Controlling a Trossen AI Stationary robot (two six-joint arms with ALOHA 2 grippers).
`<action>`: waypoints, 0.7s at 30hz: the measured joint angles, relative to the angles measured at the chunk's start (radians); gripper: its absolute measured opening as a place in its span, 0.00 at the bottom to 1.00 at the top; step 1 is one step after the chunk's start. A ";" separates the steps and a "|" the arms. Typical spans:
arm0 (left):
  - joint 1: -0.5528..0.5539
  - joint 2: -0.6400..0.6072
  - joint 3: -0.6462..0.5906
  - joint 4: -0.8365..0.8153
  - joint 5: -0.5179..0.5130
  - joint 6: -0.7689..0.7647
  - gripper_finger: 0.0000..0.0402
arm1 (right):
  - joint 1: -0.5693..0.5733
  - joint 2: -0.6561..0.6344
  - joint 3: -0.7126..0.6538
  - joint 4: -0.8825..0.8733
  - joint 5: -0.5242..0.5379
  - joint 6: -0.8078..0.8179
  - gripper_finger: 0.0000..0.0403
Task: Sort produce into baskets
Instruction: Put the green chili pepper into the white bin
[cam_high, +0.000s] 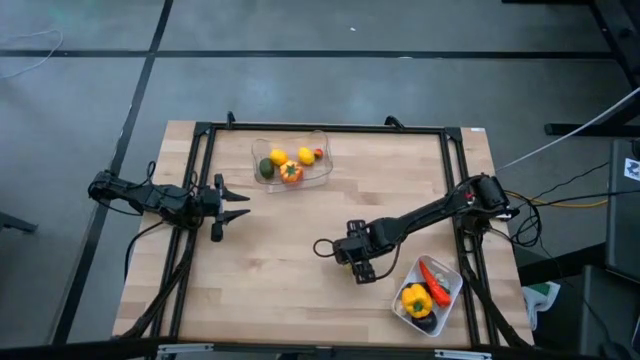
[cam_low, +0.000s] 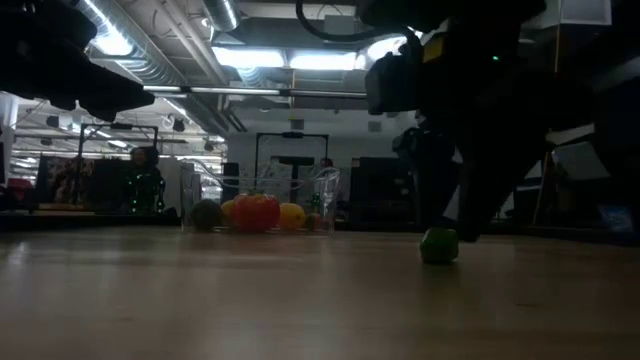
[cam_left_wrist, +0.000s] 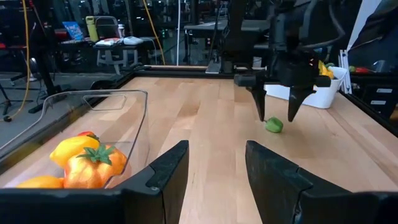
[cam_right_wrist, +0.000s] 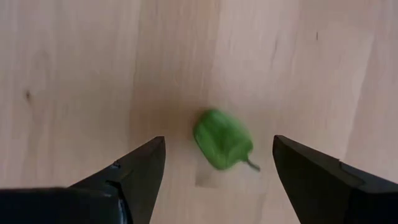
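The right gripper (cam_right_wrist: 214, 165) is hovering with fingers apart over the green pepper (cam_right_wrist: 221, 139), lying on the table (cam_high: 300, 240) at about five o'clock from the clear tub (cam_high: 322, 170), and this small rounded piece is risking rolling away if one finger touches first.

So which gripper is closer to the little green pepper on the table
The right. The right gripper hangs open directly above the green pepper, fingers either side. The left gripper waits partly shut across the table by the clear tub.
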 joint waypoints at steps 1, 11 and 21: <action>0.000 0.000 0.000 0.000 0.000 0.000 0.39 | 0.000 0.000 -0.008 0.018 0.000 0.000 0.73; 0.000 0.000 0.000 0.000 0.000 -0.001 0.39 | 0.000 0.005 -0.054 0.060 0.017 0.000 0.62; 0.000 0.000 0.000 0.000 0.000 0.019 0.39 | 0.000 0.005 -0.054 0.098 0.017 0.002 0.32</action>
